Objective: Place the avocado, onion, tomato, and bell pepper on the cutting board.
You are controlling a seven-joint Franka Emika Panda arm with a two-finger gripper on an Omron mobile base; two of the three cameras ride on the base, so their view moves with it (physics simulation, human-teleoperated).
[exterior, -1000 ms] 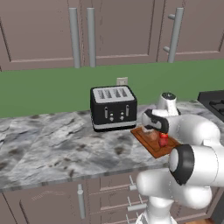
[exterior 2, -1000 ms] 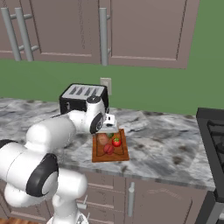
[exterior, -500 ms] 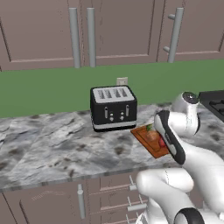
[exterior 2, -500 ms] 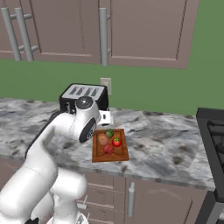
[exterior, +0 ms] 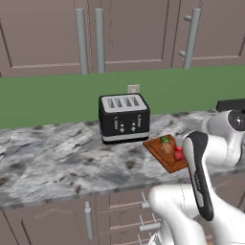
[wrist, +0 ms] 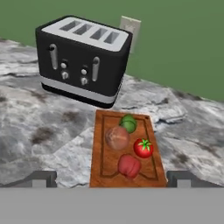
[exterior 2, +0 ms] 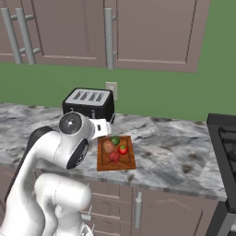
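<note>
Looking along my pincer (wrist: 112, 179), I see its two dark tips standing wide apart at the bottom of the hand view, released, with nothing between them. The cutting board (wrist: 103, 168) lies just beyond and below the tips, its near short edge closest to me and its long axis running away from me toward the toaster (wrist: 83, 59).

On the board, from near to far: a dull red lumpy piece, which I take to be the bell pepper (wrist: 129, 166); the tomato (wrist: 143, 148), glossy red with a green star, just right of the middle; the onion (wrist: 117, 137), tan and round, left of the tomato; and a green piece, likely the avocado (wrist: 128, 123), at the far end, touching or just beside the onion. All four rest inside the grooved border.

In the right base view the board (exterior 2: 128, 163) sits on the marble counter (exterior 2: 175, 152) in front of the toaster (exterior 2: 88, 103), with my arm's white links to its left. A stove (exterior 2: 226, 138) stands well apart on the right.

By my judgement nothing is left to carry: every item lies ahead of the tips, already on the board, so the coming move calls only for drawing back along the board's long axis.
</note>
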